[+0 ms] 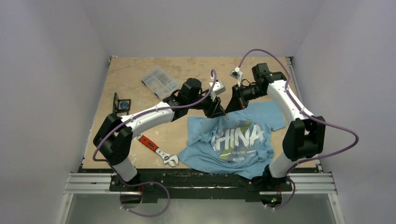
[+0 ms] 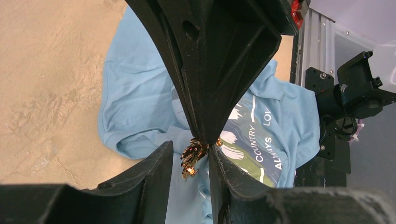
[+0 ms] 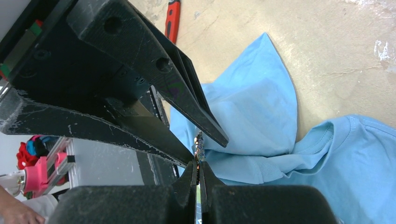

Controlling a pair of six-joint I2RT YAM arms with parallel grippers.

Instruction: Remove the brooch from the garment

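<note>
The garment (image 1: pixel 238 140), a light blue T-shirt with white lettering, lies crumpled on the table, and one part is pulled up toward the two grippers. Its fabric (image 2: pixel 135 102) spreads out below in the left wrist view. A gold brooch (image 2: pixel 194 156) hangs on the raised cloth. My right gripper (image 3: pixel 198 164) is shut on the brooch (image 3: pixel 200 143), which shows edge-on just above its tips. My left gripper (image 2: pixel 190 148) straddles the brooch with its jaws apart, and a gap shows on one side. In the top view the left gripper (image 1: pixel 217 111) and right gripper (image 1: pixel 229 108) meet tip to tip.
A red-handled adjustable wrench (image 1: pixel 156 150) lies left of the shirt. A clear plastic parts box (image 1: pixel 159 81) and a small black-framed lens (image 1: pixel 123 105) sit at the back left. The right arm's base (image 2: pixel 350 102) stands close beside the shirt.
</note>
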